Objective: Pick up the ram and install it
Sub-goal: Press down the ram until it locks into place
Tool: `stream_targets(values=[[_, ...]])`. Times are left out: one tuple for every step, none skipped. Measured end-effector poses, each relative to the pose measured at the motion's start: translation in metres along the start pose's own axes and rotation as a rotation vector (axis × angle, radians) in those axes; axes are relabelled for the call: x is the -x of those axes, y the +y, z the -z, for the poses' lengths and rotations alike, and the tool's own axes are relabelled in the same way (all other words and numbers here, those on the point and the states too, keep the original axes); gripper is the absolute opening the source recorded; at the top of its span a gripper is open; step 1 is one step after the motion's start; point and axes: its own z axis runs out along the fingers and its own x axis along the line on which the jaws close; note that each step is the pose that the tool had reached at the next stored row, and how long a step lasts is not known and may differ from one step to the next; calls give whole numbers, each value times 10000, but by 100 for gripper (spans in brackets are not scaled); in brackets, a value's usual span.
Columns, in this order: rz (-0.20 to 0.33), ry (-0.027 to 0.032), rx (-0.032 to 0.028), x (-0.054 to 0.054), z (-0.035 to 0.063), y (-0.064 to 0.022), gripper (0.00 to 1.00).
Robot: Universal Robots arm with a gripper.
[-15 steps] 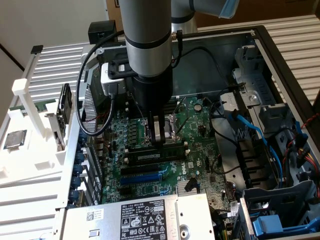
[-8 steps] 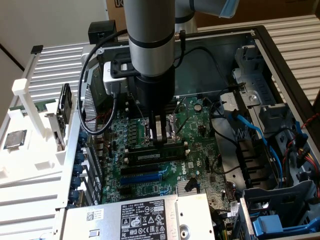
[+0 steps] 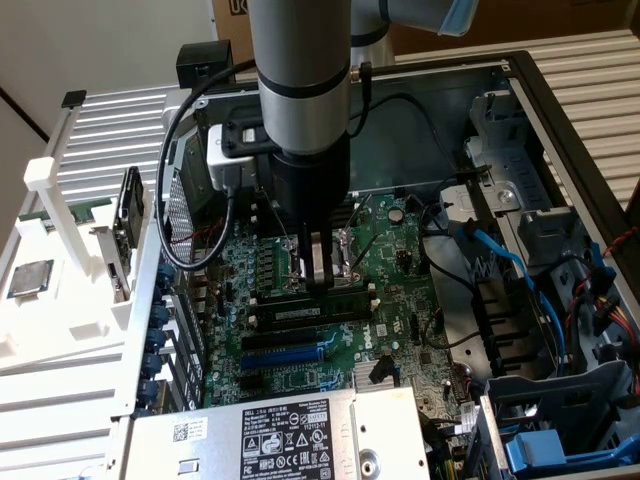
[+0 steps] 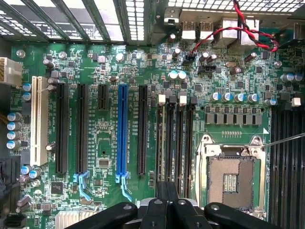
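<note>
The ram (image 3: 300, 312) stands on edge in one of the long memory slots of the green motherboard (image 3: 400, 300), its dark side and pale label facing the exterior view. My gripper (image 3: 318, 283) hangs straight down over it with fingers shut, tips at the stick's top edge near its middle. I cannot tell whether they touch it. In the wrist view the ram (image 4: 169, 143) is a thin dark line between the black slots, running under the shut gripper (image 4: 167, 202).
An open processor socket (image 4: 231, 176) lies beside the memory slots. A blue expansion slot (image 3: 285, 355) and the grey power supply (image 3: 290, 440) sit nearer the camera. Blue cables (image 3: 500, 260) and drive bays fill the exterior view's right. A white rack (image 3: 60, 200) stands at the left.
</note>
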Motion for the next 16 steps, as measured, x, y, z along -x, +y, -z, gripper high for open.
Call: stream_targets(values=[[0,-1,4,0,-1,0,10],[-1,-2,7,0,-3,0,10],[-1,-2,10,0,-4,0,10],[-1,-2,11,0,-6,0,10],[-1,-3,12,0,-8,0,10],[-1,-2,14,0,-10,0,10],[-1,-2,15,0,-12,0,10],[-1,-2,17,0,-15,0,10],[-1,-2,19,-1,-17,0,10],[-1,-2,21,-1,-20,-1,10],[-1,-3,22,-1,-23,-1,10],[-1,-2,24,-1,-26,-1,10],[-1,-2,25,-1,-29,-1,10],[-1,-3,26,-1,-33,-1,10],[-1,-2,29,-1,-36,-1,10],[-2,0,32,-2,-37,-1,10]])
